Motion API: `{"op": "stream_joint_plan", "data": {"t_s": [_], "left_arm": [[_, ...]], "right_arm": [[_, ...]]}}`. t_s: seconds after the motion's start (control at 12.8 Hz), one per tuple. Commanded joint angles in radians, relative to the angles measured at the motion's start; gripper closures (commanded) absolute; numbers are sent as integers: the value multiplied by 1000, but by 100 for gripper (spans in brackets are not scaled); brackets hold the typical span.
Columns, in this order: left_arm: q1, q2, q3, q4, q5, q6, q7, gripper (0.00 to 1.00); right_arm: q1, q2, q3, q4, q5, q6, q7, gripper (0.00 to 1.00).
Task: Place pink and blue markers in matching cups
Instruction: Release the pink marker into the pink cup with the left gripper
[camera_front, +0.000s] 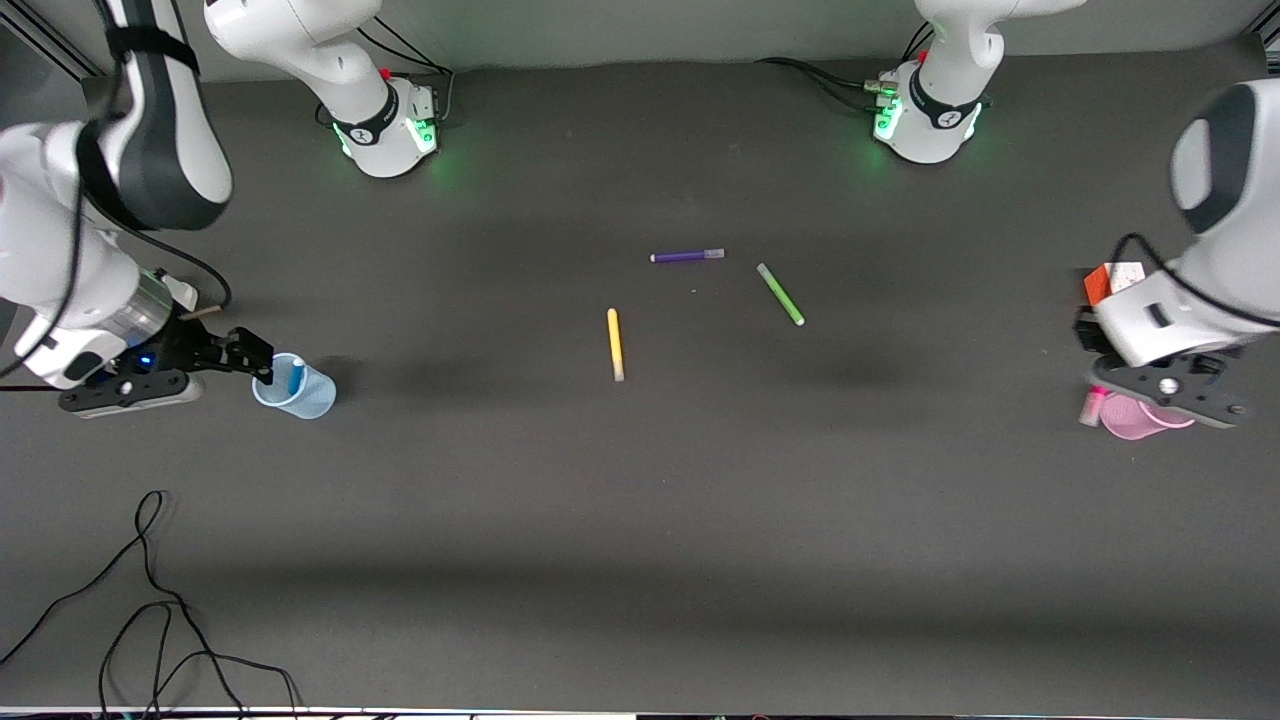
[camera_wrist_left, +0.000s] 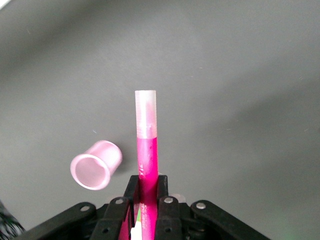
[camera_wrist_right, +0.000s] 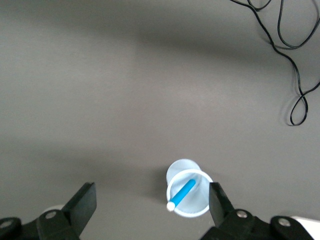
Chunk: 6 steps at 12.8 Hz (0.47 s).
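Left pincer (camera_front: 1150, 395) sits over the pink cup (camera_front: 1135, 417) at my left arm's end of the worktop (camera_front: 640, 520); front view hides its fingers, only the pink marker (camera_front: 1091, 406) tip pokes out beside the cup. Right pincer (camera_front: 262, 362) is just beside the blue cup (camera_front: 297, 388) at my right arm's end, fingers spread. Blue marker (camera_front: 296, 376) stands in that cup, leaning on its rim. Mid-worktop, well apart from both pincers: purple marker (camera_front: 687, 256), green marker (camera_front: 781, 294), yellow marker (camera_front: 615, 344). Loose black cable (camera_front: 150, 600) lies nearest the front camera. No readable writing anywhere.

Left wrist view: left pincer (camera_wrist_left: 148, 200) clenched on the pink marker (camera_wrist_left: 147, 150), magenta body, pale translucent cap end pointing away from the fingers. Pink cup (camera_wrist_left: 96, 165) is upright on the worktop (camera_wrist_left: 240, 75), mouth open toward the camera, near the marker but not touching it.

Right wrist view: right pincer (camera_wrist_right: 150, 200) released, fingers wide. Blue cup (camera_wrist_right: 188, 195) is upright between them, close to one finger. Blue marker (camera_wrist_right: 181, 195) lies slanted inside, white tip at the rim. Cable (camera_wrist_right: 285, 60) loops farther off.
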Motion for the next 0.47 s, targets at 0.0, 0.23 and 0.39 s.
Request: {"op": "stream_joint_plan", "data": {"t_s": [0.0,0.23,0.39], "left_arm": [[81,-48,-14,-36,-24,53,233,100],[220,-45,-12,-48,-150,107,534,100],[331,-34,-12,-66,-301,142,724,100]], "right_arm": [[7,17,15,128,16,-151,51,0],[-23,15,71,219,16,-288,98,0],[-124,11,196,251,17,-316,105,0]]}}
